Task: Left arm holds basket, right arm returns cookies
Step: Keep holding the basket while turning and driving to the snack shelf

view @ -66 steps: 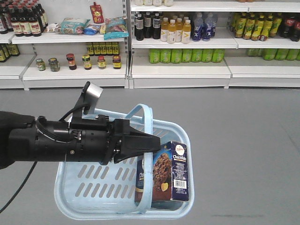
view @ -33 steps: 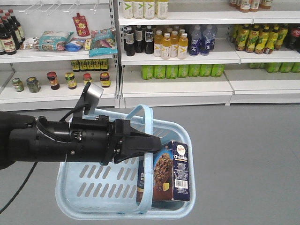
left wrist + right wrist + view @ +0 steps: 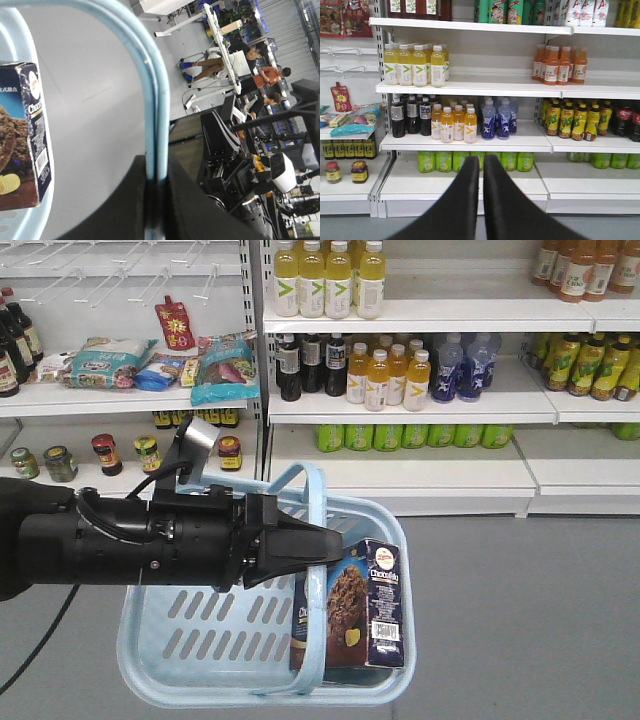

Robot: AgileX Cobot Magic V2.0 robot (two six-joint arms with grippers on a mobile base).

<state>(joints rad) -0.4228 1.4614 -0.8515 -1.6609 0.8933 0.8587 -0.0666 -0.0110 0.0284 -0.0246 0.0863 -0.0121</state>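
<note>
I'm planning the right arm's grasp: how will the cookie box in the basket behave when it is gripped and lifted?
The cookie box looks like thin cardboard, so it is probably light and would dent under a hard squeeze. It is tall and narrow and stands on end in the basket, so a sideways nudge would likely tip it.

The cookies [image 3: 350, 605] stand in the basket [image 3: 200, 640] at its right end, shelves [image 3: 400, 410] behind.

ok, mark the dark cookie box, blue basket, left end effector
Dark navy cardboard cookie box [image 3: 347, 608]: front view, cookie picture.
Light blue plastic basket [image 3: 215, 626]: front view, slotted side wall.
Black wedge-shaped left end effector [image 3: 326, 548]: front view, between fingertips.
</note>
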